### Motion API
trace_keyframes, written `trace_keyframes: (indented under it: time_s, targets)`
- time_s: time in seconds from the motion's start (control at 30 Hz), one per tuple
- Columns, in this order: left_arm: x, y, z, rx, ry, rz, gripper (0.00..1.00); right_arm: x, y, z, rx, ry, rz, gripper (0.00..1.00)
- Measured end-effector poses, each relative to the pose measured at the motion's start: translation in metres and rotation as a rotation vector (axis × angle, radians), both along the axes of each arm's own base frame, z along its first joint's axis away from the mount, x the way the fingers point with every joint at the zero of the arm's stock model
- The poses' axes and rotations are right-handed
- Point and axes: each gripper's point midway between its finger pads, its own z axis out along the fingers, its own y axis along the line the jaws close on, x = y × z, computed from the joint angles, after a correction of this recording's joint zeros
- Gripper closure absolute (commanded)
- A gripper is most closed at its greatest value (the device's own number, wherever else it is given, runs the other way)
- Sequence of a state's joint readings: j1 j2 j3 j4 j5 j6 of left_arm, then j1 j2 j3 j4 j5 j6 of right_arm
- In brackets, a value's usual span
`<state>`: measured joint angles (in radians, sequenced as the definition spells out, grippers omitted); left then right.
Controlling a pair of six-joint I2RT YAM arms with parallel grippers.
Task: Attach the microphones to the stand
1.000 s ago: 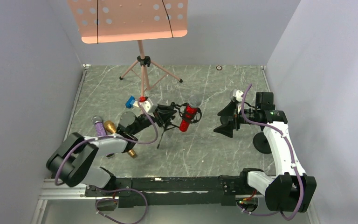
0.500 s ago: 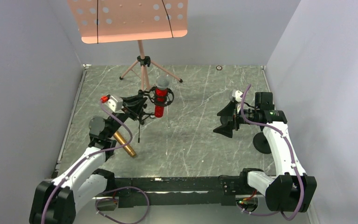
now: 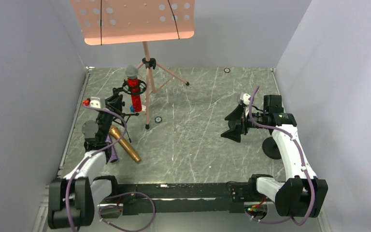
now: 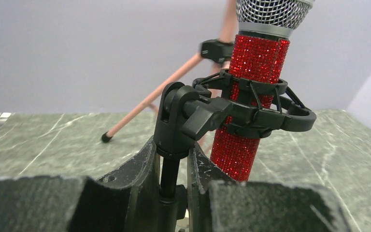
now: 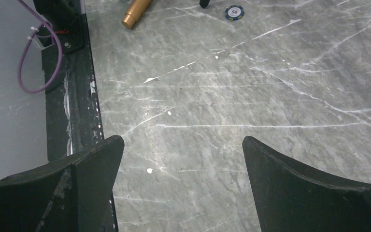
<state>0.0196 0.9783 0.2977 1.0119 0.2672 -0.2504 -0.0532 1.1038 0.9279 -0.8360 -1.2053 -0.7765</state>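
The glittery red microphone (image 3: pixel 135 94) stands upright in the shock-mount ring (image 4: pixel 263 112) of a small black stand (image 3: pixel 125 114). My left gripper (image 3: pixel 117 103) is shut on that stand's thin post (image 4: pixel 169 178), just below its swivel joint, at the back left of the table. In the left wrist view the red microphone (image 4: pixel 249 99) is right of my left gripper (image 4: pixel 170 151). The gold microphone (image 3: pixel 124 143) lies on the table beside the left arm. The purple microphone (image 3: pixel 112 152) lies mostly hidden under that arm. My right gripper (image 3: pixel 234 123) hovers open at the right, with only bare table between its fingers (image 5: pixel 92 169).
A pink music stand (image 3: pixel 147 63) rises at the back; one tripod leg (image 3: pixel 147 116) reaches forward next to the black stand. A poker chip (image 3: pixel 158 119) lies near that leg's foot. A black round object (image 3: pixel 271 147) sits by the right arm. Walls close in on three sides.
My left arm has swung the black stand with the red microphone from the table's middle to the back left, uncovering more of the gold microphone. The right arm has not moved.
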Motion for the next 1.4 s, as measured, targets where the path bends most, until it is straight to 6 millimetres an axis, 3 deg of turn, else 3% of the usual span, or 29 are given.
trace_keyframes:
  time_s: [0.17, 0.43, 0.53, 0.63, 0.8, 0.93, 1.1, 1.23, 1.4]
  targets:
    - [0.021, 0.037, -0.013, -0.058, 0.042, 0.060, 1.00, 0.001, 0.000, -0.002, 0.000, 0.011, 0.000, 0.00]
    - [0.053, 0.059, 0.026, -0.038, -0.064, 0.041, 1.00, 0.001, 0.000, -0.003, 0.000, 0.015, 0.002, 0.00]
    - [0.068, 0.068, 0.031, -0.026, -0.094, 0.023, 1.00, 0.001, 0.000, -0.004, 0.000, 0.017, 0.003, 0.00]
    - [0.085, 0.076, 0.020, -0.030, -0.086, -0.009, 1.00, 0.002, 0.000, -0.005, -0.001, 0.025, 0.002, 0.00]
    - [0.113, 0.090, -0.019, -0.055, 0.007, -0.038, 1.00, 0.004, 0.000, -0.009, -0.005, 0.039, -0.001, 0.00]
    - [0.128, 0.097, -0.032, -0.050, 0.029, -0.057, 1.00, 0.006, -0.001, -0.013, -0.012, 0.047, -0.003, 0.00]
    - [0.138, 0.098, -0.036, -0.033, 0.024, -0.080, 1.00, 0.007, -0.002, -0.015, -0.015, 0.054, -0.004, 0.00]
    - [0.142, 0.099, -0.052, -0.034, 0.042, -0.086, 0.99, 0.008, -0.002, -0.017, -0.016, 0.062, -0.003, 0.00]
    - [0.138, 0.100, -0.056, -0.026, 0.031, -0.079, 0.84, 0.008, -0.002, -0.018, -0.017, 0.062, -0.002, 0.00]
